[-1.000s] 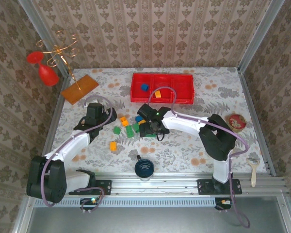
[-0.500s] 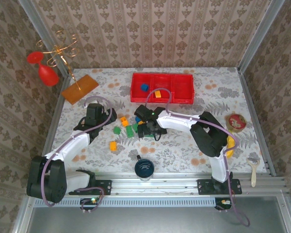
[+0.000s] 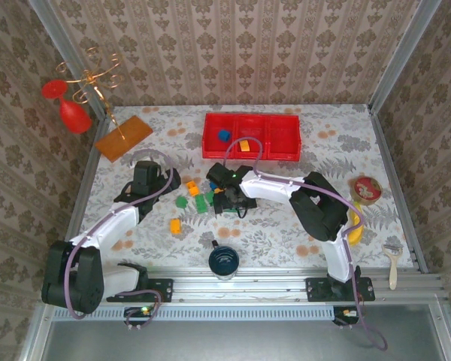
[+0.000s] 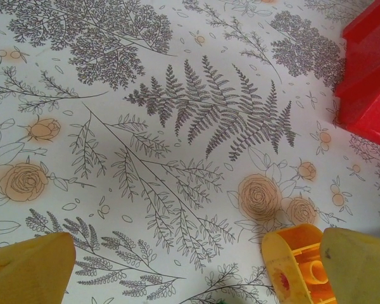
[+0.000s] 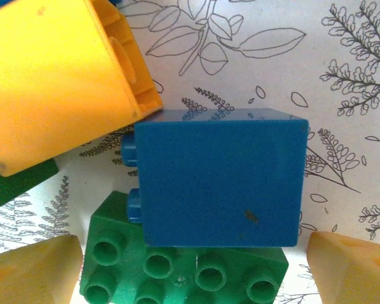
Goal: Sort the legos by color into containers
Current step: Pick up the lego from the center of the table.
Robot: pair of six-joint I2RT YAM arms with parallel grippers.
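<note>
**Open jaws straddle blue brick, red tray close behind**

At left in the overhead view, the left gripper hangs low over the floral table, spread to its widest and holding nothing. Its wrist camera shows an orange brick lying on its side just beside the inner face of one yellow fingertip, with a corner of the red tray well apart from it.

Toward the centre, the loose legos in green, orange and blue lie clustered between the two grippers. A lone orange piece sits apart, nearer the arms' bases.

The right gripper points down at the cluster's right edge. Its wrist camera shows the yellow fingertips standing wide on either side of a blue brick and the green brick it rests against, clamping neither. A larger orange block touches the blue brick's upper corner.

Just behind, the tray's left compartment holds a blue lego and its middle one an orange lego.
</note>
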